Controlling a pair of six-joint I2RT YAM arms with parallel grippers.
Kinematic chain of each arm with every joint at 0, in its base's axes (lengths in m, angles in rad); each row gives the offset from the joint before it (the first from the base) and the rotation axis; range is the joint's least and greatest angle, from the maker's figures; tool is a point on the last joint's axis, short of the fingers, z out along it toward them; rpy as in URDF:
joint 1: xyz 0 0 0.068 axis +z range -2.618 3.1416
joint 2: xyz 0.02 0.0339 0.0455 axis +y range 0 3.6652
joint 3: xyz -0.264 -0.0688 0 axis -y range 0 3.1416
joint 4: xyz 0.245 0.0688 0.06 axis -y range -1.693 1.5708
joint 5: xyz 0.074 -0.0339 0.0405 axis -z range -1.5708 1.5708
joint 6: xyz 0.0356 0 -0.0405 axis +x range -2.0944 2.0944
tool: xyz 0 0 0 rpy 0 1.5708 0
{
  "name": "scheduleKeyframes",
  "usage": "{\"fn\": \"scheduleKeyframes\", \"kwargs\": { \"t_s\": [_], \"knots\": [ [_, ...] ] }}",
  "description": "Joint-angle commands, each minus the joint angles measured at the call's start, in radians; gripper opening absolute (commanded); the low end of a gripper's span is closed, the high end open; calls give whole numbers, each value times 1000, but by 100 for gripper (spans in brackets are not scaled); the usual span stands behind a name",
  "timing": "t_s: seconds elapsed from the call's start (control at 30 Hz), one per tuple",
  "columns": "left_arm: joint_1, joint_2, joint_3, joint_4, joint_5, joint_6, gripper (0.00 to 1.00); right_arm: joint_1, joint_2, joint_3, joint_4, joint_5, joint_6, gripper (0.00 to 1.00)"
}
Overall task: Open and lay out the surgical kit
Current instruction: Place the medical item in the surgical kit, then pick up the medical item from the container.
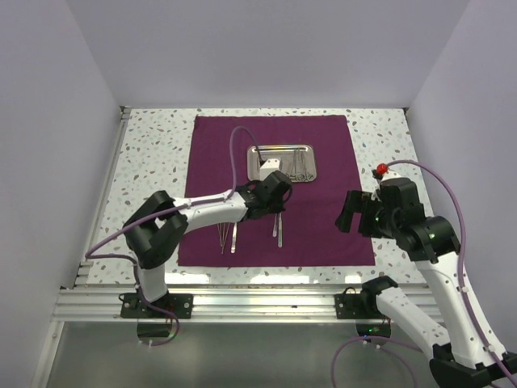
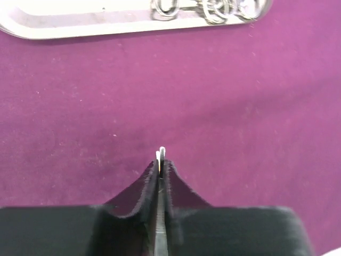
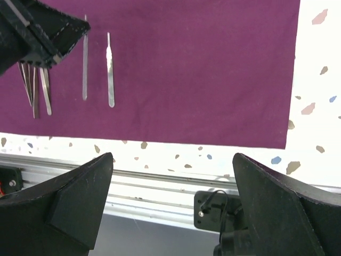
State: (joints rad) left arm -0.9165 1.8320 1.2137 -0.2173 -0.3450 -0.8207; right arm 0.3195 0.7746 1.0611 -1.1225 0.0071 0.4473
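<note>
The dark purple cloth wrap (image 1: 323, 218) lies spread flat on the table. The shiny steel tray (image 1: 252, 162) sits on its far middle with ring-handled instruments (image 2: 213, 8) in it. My left gripper (image 1: 277, 192) hovers over the cloth just in front of the tray (image 2: 80, 24). It is shut on thin silver tweezers (image 2: 161, 153), whose twin tips poke out past the fingertips. Several thin silver tools (image 1: 229, 238) lie in a row near the cloth's front edge, with another (image 1: 279, 230) to their right. My right gripper (image 1: 351, 212) is open and empty above the cloth's right front corner.
The terrazzo tabletop (image 1: 153, 153) shows round the cloth. A metal rail (image 1: 258, 299) runs along the near edge and also shows in the right wrist view (image 3: 170, 184). White walls close in the left, right and back. The laid-out tools (image 3: 109, 69) show in the right wrist view.
</note>
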Motion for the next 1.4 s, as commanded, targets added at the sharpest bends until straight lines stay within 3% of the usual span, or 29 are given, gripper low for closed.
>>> {"fn": "scheduleKeyframes", "kwargs": {
  "t_s": [0.0, 0.03, 0.17, 0.33, 0.5, 0.77, 0.9, 1.37],
  "knots": [
    [1, 36, 12, 59, -75, -64, 13, -2, -20, 33, -65, -12, -13, 98],
    [-2, 45, 15, 65, -62, -61, 30, -2, -20, 36, -71, -9, -18, 98],
    [-7, 55, 59, 46, -60, -49, 48, -2, -18, 53, -88, -9, -28, 98],
    [-2, 70, 180, 3, -64, 49, 49, -2, -8, 66, -82, 19, -32, 98],
    [54, 163, 401, -60, -36, 222, 48, -3, 3, 82, -59, 39, -18, 99],
    [198, 421, 760, -123, 50, 379, 44, -2, 38, 109, -31, 99, -7, 98],
    [217, 574, 932, -178, 77, 446, 40, -2, 63, 120, -30, 128, -7, 98],
    [231, 687, 964, -8, 130, 523, 38, -3, 134, 120, -39, 172, -22, 99]
  ]
}}
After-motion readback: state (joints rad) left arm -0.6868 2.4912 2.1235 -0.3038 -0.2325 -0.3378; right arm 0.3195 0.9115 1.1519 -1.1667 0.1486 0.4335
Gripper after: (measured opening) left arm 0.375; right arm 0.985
